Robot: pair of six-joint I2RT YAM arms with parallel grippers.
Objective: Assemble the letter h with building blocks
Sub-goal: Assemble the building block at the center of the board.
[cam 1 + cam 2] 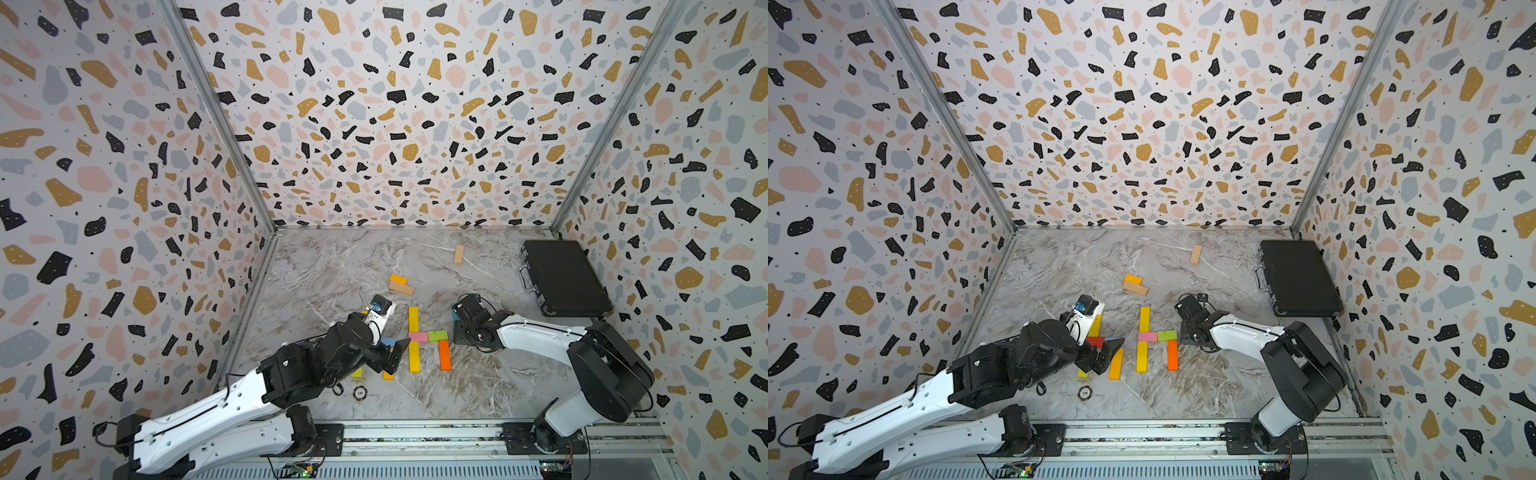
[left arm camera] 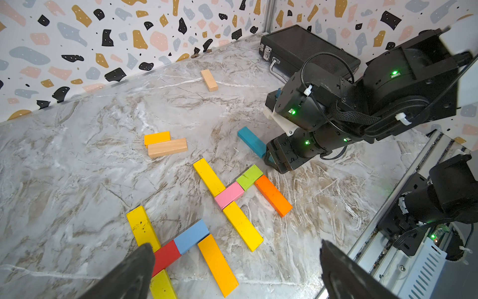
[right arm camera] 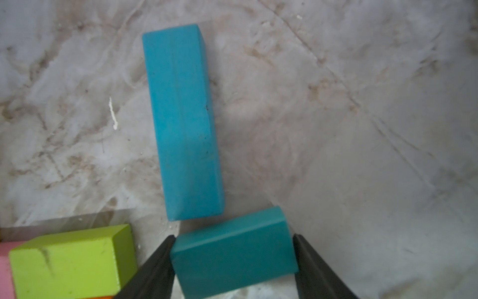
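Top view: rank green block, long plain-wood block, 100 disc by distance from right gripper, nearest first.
1. green block: just beside the right gripper, in the letter's crossbar.
2. long plain-wood block: farther back, toward the middle.
3. 100 disc: near the front, by the left arm.

Left end effector (image 2: 236, 247), jaws far apart, near red block (image 2: 166, 256) and blue block (image 2: 191, 236); long teal block (image 2: 252, 141) beside right arm (image 2: 362, 103).
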